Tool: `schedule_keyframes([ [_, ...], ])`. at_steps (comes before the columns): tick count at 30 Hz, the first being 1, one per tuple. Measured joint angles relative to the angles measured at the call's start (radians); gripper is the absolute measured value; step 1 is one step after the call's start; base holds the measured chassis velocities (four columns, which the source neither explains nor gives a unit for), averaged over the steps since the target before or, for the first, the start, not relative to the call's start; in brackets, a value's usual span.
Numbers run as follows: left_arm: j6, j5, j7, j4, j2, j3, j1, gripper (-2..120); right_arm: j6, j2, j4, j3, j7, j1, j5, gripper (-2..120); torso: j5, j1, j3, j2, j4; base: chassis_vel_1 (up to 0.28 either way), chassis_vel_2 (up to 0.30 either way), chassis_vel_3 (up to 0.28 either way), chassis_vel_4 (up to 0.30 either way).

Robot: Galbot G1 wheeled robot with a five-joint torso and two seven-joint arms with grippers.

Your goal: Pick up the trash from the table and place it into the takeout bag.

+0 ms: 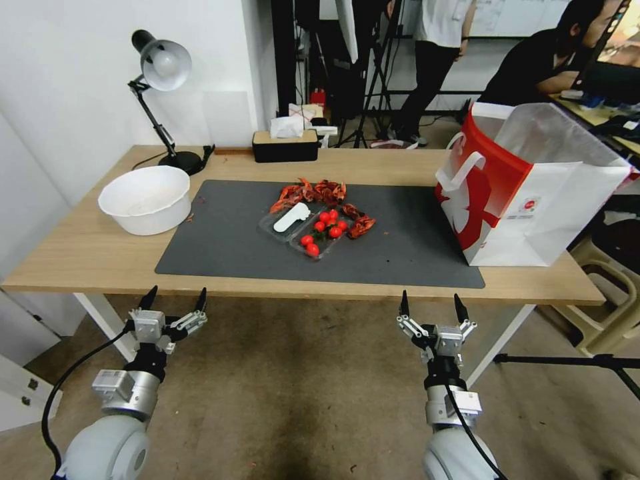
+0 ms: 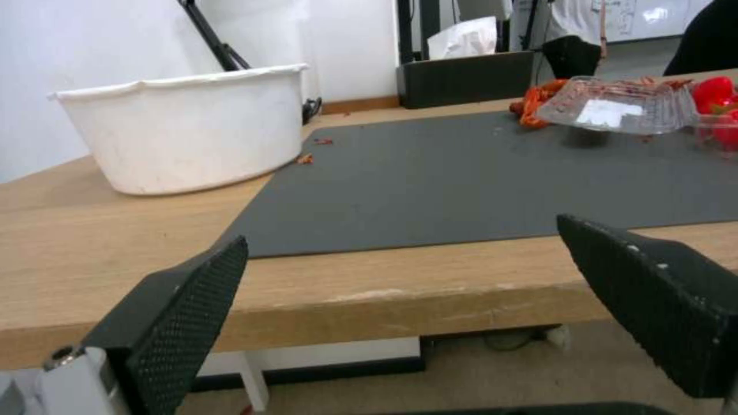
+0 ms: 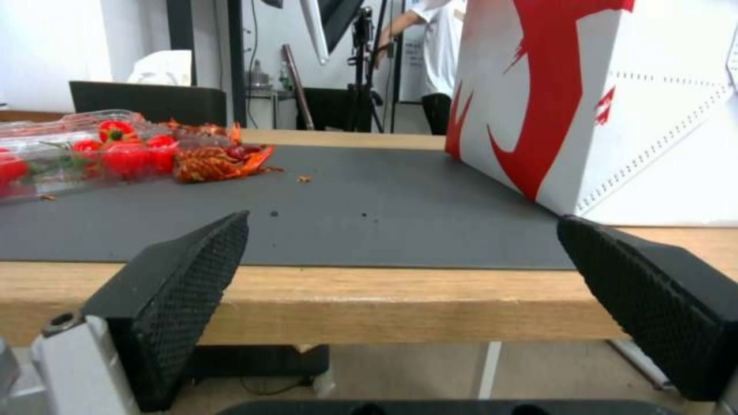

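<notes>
Both arms are held short of the table [image 1: 80, 253]'s near edge. Left gripper [image 1: 172, 300] and right gripper [image 1: 432, 305]: fingers apart, empty. Crayfish shells [image 1: 313, 192] and a clear tomato tray [image 1: 308, 230] sit mid-mat [image 1: 400, 247]; the takeout bag [image 1: 533, 193] stands upright at the mat's right end.

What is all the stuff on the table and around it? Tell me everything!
table: one, light wood, before the robot
mat: one, dark grey, table's middle
white bowl: one, left of the mat
clear tray: one, on the mat, holding red tomatoes
crayfish shells: red pile, behind and beside the tray
takeout bag: one, white and red, right end, upright and open
desk lamp: one, black, back left
tissue box: one, black, back edge
left gripper: open, below the table's front edge
right gripper: open, below the front edge
</notes>
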Motion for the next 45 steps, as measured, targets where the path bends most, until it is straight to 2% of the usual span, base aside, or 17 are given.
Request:
schedule_keyframes([
  [45,-0.001,0.000,0.001,0.001,0.001,0.002,-0.003,100,-0.001,0.001,0.000,0.000,0.002,-0.001,-0.001,100,0.0000,0.000,0.000,0.000,0.0001,0.000,0.000,0.000,0.000],
])
